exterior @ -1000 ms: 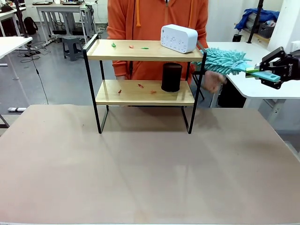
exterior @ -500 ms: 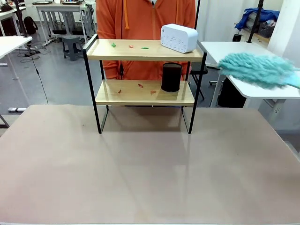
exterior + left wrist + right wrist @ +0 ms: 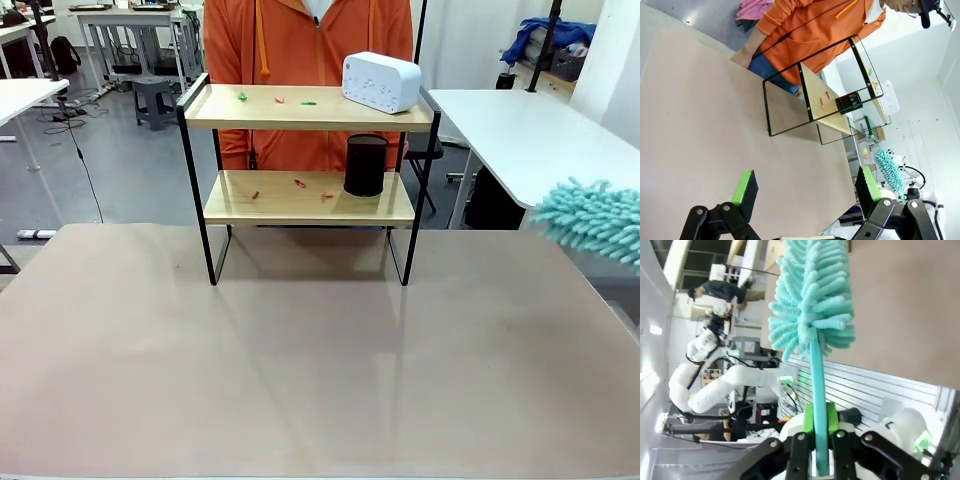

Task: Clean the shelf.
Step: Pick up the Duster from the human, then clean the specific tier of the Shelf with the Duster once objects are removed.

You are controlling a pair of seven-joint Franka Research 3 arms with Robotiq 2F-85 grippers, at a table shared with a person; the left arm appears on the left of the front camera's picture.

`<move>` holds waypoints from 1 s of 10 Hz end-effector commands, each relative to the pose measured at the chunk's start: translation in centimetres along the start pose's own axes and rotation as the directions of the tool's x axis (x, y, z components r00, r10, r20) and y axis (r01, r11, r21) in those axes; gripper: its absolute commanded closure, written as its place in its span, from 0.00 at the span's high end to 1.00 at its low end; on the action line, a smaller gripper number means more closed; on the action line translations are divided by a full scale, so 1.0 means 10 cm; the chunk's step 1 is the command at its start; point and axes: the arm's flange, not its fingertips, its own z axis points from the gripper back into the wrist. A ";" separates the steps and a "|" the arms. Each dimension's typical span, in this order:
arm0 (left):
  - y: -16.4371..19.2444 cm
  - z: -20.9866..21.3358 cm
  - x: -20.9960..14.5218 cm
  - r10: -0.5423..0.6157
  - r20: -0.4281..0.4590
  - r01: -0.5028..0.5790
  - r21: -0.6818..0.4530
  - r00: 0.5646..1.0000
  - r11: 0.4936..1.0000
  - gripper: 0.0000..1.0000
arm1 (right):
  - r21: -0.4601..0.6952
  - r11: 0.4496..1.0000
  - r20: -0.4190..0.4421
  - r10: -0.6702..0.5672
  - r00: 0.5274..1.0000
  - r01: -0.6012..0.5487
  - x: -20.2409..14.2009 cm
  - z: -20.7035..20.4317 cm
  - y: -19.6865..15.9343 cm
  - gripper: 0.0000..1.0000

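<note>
Grey floor (image 3: 130,170), white tables (image 3: 530,140), a stool (image 3: 152,98) behind.

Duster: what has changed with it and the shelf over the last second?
The duster, in the jaws of the right gripper, swung away from the shelf's top right corner, rightward and down to the picture's edge. Shelf, white box, black cylinder and scraps stayed put.

— What colours do you see?
— My duster (image 3: 810,305) is fluffy turquoise, handle too. My left claw (image 3: 806,184) is black with bright green pads (image 3: 746,184).
— And the shelf (image 3: 300,198)?
— Pale wood boards, thin black frame, red and green scraps (image 3: 299,183). The cylinder (image 3: 366,165) is black, the box (image 3: 381,80) white. The person's hoodie (image 3: 300,40) is orange; the table (image 3: 300,370) plain tan.
</note>
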 end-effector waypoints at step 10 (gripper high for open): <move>0.00 -0.02 -0.01 -0.020 0.013 0.020 -0.015 1.000 1.000 1.00 | 0.030 0.999 0.027 -0.022 0.999 0.021 -0.01 0.02 0.07 0.00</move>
